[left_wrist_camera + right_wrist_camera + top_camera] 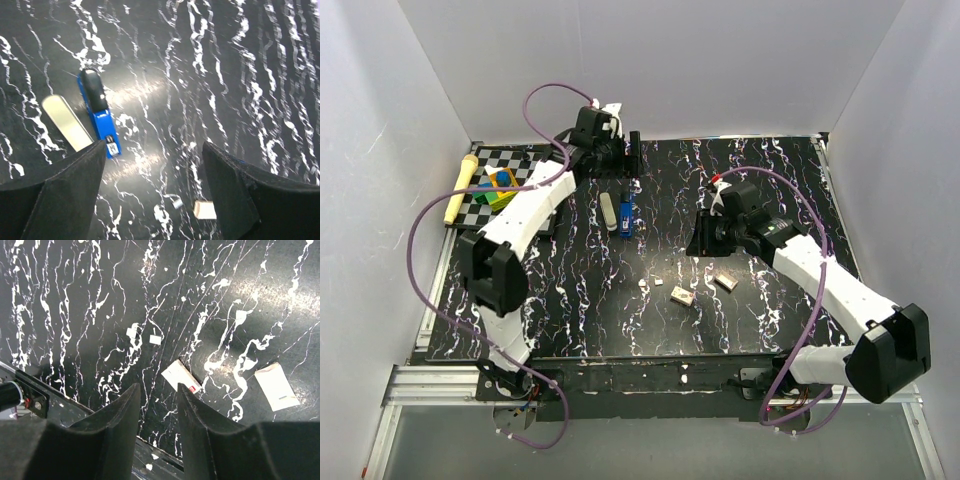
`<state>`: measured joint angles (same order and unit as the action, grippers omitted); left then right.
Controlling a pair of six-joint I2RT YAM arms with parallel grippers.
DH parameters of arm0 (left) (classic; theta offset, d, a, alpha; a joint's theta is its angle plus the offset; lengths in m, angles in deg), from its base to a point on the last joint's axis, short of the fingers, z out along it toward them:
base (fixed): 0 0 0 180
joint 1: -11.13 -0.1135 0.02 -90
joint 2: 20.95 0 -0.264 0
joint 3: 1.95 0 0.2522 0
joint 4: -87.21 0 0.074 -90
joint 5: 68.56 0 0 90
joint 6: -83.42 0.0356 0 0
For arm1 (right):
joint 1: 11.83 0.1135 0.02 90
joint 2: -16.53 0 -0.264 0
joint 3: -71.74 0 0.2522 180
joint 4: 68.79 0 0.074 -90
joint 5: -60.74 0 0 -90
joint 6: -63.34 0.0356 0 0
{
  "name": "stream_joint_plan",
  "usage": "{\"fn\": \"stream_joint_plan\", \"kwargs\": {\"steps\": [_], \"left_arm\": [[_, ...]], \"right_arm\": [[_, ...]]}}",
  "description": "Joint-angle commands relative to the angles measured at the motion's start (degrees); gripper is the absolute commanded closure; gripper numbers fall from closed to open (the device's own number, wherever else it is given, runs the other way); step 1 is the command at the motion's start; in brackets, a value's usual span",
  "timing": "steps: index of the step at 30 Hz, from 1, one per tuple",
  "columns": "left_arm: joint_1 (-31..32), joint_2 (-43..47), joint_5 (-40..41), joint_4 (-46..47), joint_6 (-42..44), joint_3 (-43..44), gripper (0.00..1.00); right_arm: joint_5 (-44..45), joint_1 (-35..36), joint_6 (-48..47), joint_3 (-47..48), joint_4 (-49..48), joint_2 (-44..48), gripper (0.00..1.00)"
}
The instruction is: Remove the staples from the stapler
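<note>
Stapler (626,215) mid table (670,335), staples (643,285) toward near edge

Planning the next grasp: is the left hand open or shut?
Open. The left hand has its fingers standing wide apart, gripping nothing.

**Black, white and one spot of blue**

We see a black table (660,335) veined with white streaks. The stapler (102,125) is bright blue with a glossy black end, and the bar (67,122) beside it is cream. The staples (155,339) are pale white. At upper left lie a black-and-white checkerboard (478,208) and a yellow stick (460,188).
</note>
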<state>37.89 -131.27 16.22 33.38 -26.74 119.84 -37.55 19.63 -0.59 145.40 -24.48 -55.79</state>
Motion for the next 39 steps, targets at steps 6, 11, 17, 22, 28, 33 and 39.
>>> {"fn": "stream_joint_plan", "kwargs": {"steps": [6,11,17,22,28,33,39], "left_arm": [[2.4,18.2,-6.6,5.1,0.6,-14.6,0.07],[2.8,27.2,-5.3,4.6,3.0,-20.7,0.02],[2.8,37.8,-3.8,4.0,6.3,-27.8,0.02],[2.8,47.9,-3.1,6.1,8.0,-35.3,0.02],[2.7,55.7,-2.8,8.3,8.6,-41.8,0.02],[2.7,58.4,-2.8,10.7,9.3,-45.5,0.02],[2.7,60.2,-2.8,13.4,9.8,-50.0,0.02]], "right_arm": [[-4.5,1.5,-8.1,5.6,2.9,-3.0,0.49],[-4.8,6.4,-11.6,7.5,2.8,-5.9,0.46],[-0.2,13.0,-16.7,11.4,4.8,-10.8,0.45],[2.1,15.1,-20.7,12.9,5.0,-15.0,0.46],[5.1,18.0,-25.3,16.1,4.6,-20.7,0.46],[15.1,19.8,-25.9,19.6,8.1,-23.2,0.45],[25.3,16.6,-17.2,17.9,13.5,-22.2,0.43]]}}
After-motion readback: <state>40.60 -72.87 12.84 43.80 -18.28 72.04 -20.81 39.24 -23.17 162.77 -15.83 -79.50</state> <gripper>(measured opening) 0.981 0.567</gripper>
